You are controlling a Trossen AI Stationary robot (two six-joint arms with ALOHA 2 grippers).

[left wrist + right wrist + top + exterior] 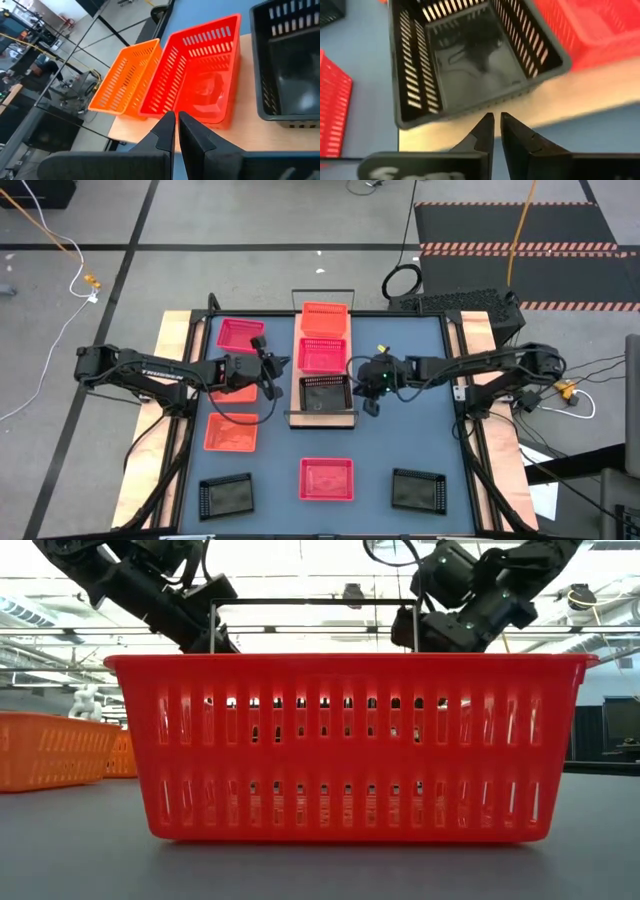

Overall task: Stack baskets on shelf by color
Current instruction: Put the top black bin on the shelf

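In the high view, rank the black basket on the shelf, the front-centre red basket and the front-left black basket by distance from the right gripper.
From the right gripper:
1. Black basket on the shelf, just beside it.
2. Front-centre red basket, on the table's near edge.
3. Front-left black basket, far corner.

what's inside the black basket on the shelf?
Nothing: the right wrist view shows the black basket empty, bare floor with reflections. It sits on the shelf beside the red basket. The board beneath it is covered.

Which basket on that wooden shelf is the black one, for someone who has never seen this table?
Find the light-wood shelf in the middle of the blue table. Three baskets sit on it in a row: orange at the far end, red in the middle. The black basket is the near-end one, the only dark one on the shelf, between the two arms.
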